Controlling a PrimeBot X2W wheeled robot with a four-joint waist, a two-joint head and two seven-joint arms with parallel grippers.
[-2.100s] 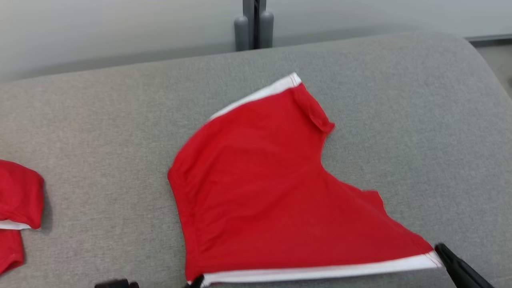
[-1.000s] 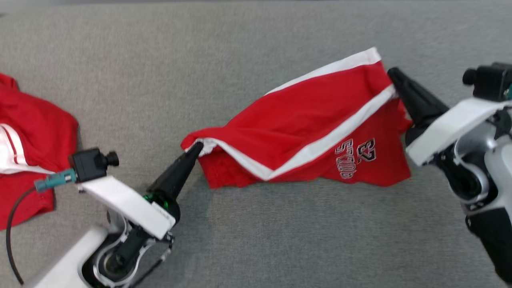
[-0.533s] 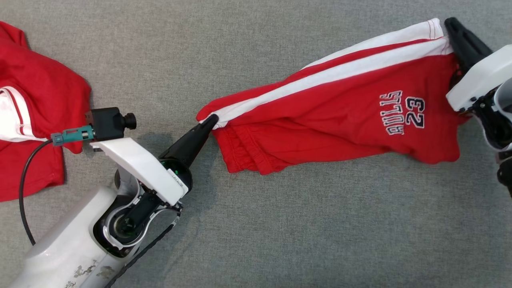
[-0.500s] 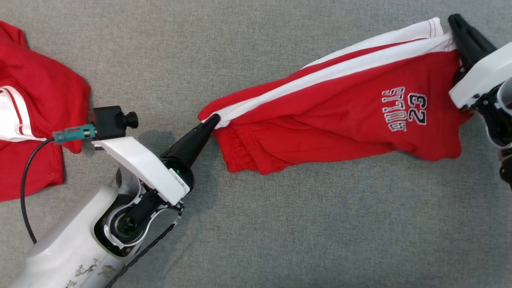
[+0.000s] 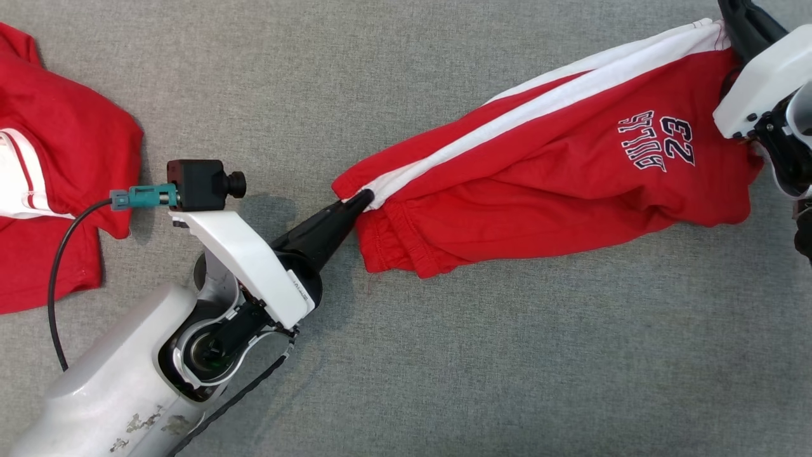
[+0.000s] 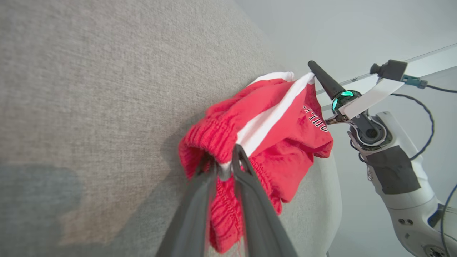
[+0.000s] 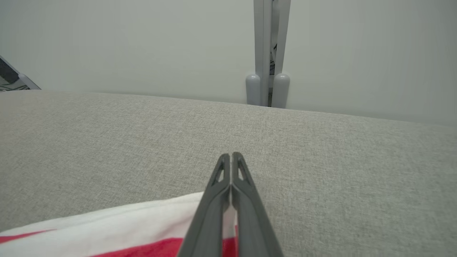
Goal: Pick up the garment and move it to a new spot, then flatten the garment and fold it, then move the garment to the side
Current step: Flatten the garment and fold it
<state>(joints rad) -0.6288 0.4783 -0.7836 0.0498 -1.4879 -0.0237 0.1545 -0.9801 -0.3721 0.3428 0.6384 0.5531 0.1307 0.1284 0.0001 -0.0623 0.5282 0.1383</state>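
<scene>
The left tool (image 5: 361, 198) is narrowly closed, pinching the waistband end of the red garment (image 5: 539, 190). The right tool (image 7: 231, 157), jaws pressed together, grips its white-striped corner. The garment stretches between the two tools over the grey tabletop (image 5: 507, 355).

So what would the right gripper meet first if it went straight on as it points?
Most likely the grey cushion, near its far edge: the right gripper, shut on the red shorts, points low across it. If it clears that edge, the grey post at the wall comes next; depth is unclear.
</scene>
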